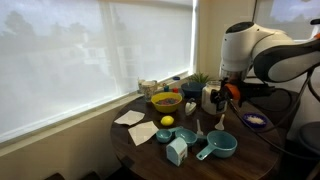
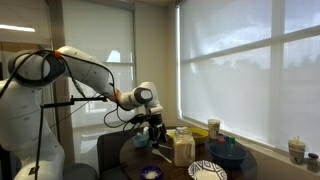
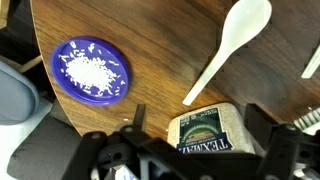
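Observation:
In the wrist view a beige rice container [image 3: 210,130] with a green and blue label stands on the wooden table [image 3: 160,40], beside my fingers. My gripper [image 3: 198,116] is open, both fingers clear of the container, with a gap showing on the left side. A blue plate [image 3: 92,68] with white rice grains lies beyond it, and a white plastic spoon [image 3: 232,45] lies to the right. In both exterior views the gripper [image 1: 222,98] [image 2: 156,128] points down over the round table.
On the table in an exterior view are a yellow bowl [image 1: 166,101], a lemon [image 1: 167,121], a teal measuring cup [image 1: 218,145], a light blue carton [image 1: 177,150] and white napkins [image 1: 131,118]. A dark blue bowl [image 2: 228,152] and a striped plate [image 2: 207,170] sit near the window.

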